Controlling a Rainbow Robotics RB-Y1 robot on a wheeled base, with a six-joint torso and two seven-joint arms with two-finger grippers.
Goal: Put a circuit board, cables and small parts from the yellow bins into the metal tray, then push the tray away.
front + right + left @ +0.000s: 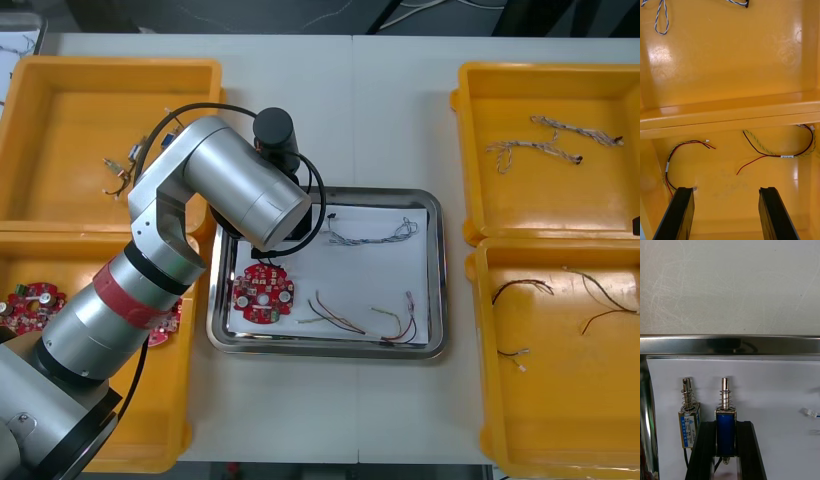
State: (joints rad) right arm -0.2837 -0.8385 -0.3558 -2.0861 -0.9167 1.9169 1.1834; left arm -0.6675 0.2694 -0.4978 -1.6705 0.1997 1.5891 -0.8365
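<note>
The light surface (400,60) shows bare strips between the metal tray (437,270) and the yellow bins (560,90) on either side, and dark floor (200,15) lies beyond its far edge. The left tool (726,427) is in the tray's far left corner, clamped on a small metal part (726,416) with a blue body. The part's spring end points at the tray's shiny rim, near it but not touching. A second small metal part (689,420) lies just beside the held one on the white liner (767,390), between it and the tray's side wall. On the held part's other side the liner is open. Elsewhere in the tray lie a twisted blue and white cable (372,233), red and yellow cables (345,320) and a circuit board (263,293). The right tool (724,195) hangs over the near right bin (733,180), fingers apart, with loose cables (778,152) ahead of them.
</note>
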